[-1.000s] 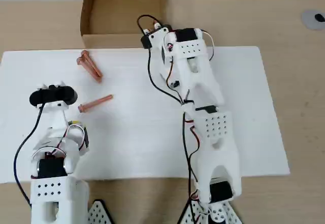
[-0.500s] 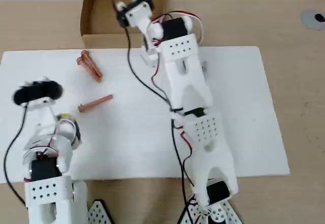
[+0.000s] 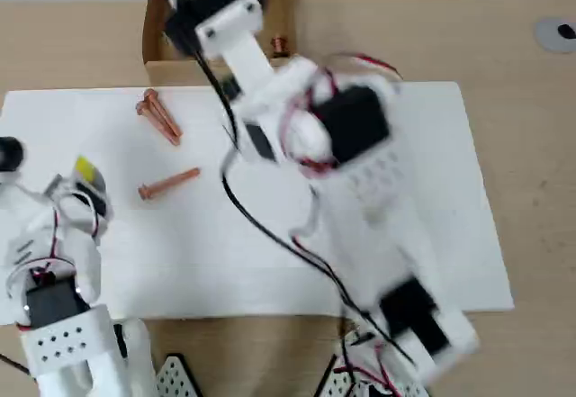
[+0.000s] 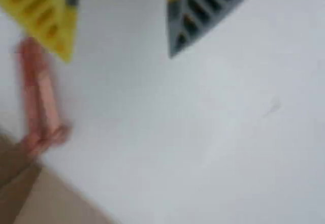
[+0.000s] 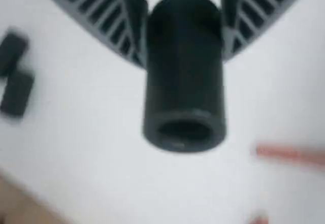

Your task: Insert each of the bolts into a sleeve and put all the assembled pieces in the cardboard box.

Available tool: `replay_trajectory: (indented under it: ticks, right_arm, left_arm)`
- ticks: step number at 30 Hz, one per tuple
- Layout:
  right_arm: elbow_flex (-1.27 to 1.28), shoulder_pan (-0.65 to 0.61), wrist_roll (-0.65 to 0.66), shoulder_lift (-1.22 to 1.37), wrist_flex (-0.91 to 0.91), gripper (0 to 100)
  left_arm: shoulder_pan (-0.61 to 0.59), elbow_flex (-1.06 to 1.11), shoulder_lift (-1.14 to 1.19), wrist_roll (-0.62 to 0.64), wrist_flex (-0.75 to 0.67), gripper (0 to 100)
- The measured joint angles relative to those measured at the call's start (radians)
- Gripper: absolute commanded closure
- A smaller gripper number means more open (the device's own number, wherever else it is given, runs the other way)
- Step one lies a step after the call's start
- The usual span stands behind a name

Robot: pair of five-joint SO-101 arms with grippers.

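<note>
My right gripper (image 5: 183,56) is shut on a black sleeve (image 5: 184,102), held above the white mat with its open end facing the camera. In the high view the right arm (image 3: 342,145) stretches across the mat, its wrist at the cardboard box (image 3: 155,28). A pair of copper bolts (image 3: 159,115) lies at the mat's far left, and a single bolt (image 3: 168,184) lies nearer. My left gripper (image 4: 119,26) is open above the mat, beside the bolt pair (image 4: 38,97). Two loose sleeves (image 5: 15,76) lie on the mat.
A small copper piece (image 3: 279,46) shows at the box's right wall. The white mat (image 3: 225,262) covers most of the table; its edge and bare wood (image 4: 20,193) show in the left wrist view. The left arm (image 3: 54,262) stands at the near left.
The right arm has lifted and swung left toward the box, carrying its wrist over the box front. The left arm has turned away to the left.
</note>
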Motion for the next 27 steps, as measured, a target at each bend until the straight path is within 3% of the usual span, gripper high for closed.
replay_trajectory:
  ticks: [7,14,20,27]
  right_arm:
    - [0.443,0.178,-0.002,-0.387,-0.011,98.9]
    - [0.743,0.226,-0.002,-0.612,-0.074,98.9]
    - [0.896,0.226,0.0,-0.686,-0.135,98.9]
    - [0.947,0.226,0.0,-0.689,-0.157,98.9]
  left_arm:
    - [0.0,-0.29,0.503,0.213,0.011,86]
    - [0.031,-0.698,0.967,0.555,0.207,86]
    - [0.186,-0.918,1.056,0.787,0.437,87]
    - [0.244,-0.919,1.066,0.913,0.465,87]
